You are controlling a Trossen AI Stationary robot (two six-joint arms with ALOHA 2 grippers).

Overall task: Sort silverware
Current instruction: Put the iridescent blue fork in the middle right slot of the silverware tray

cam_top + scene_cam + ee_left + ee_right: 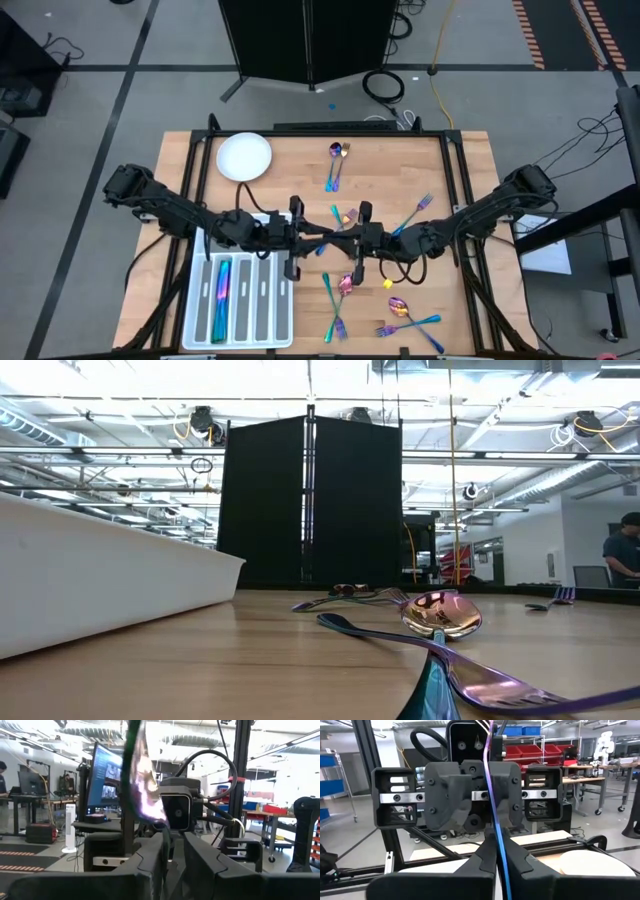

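Note:
My left gripper (pixel 303 238) and my right gripper (pixel 352 240) meet nose to nose above the middle of the table. The right is shut and the left is closing on one iridescent piece of silverware (pixel 326 240), which stands roughly upright between them. In the left wrist view its broad, purple-sheened end (pixel 145 780) rises above my left gripper (pixel 175 842). The right wrist view shows its slim purple shaft (pixel 491 785) passing through my right gripper (pixel 497 840). Other silverware (pixel 337 160) (pixel 335 300) (pixel 410 315) lies flat on the table. My left gripper is closing on the piece's shaft (pixel 490 795) between its two fingers (pixel 452 795), coming level from the table's left, fingers across it. The piece is upright and lifted clear. My right gripper pinches the same shaft (pixel 501 855) between its fingers (pixel 482 862), level from the table's right and across it. The shaft's ends stick out above and below the hold.
The compartment tray (pixel 270 325) sits at the near left with teal and purple pieces (pixel 222 290) in one slot. The white plate (pixel 245 155) lies at the far left. More silverware (pixel 345 215) (pixel 415 212) lies around the grippers, and a spoon (pixel 440 615) shows close in the low view.

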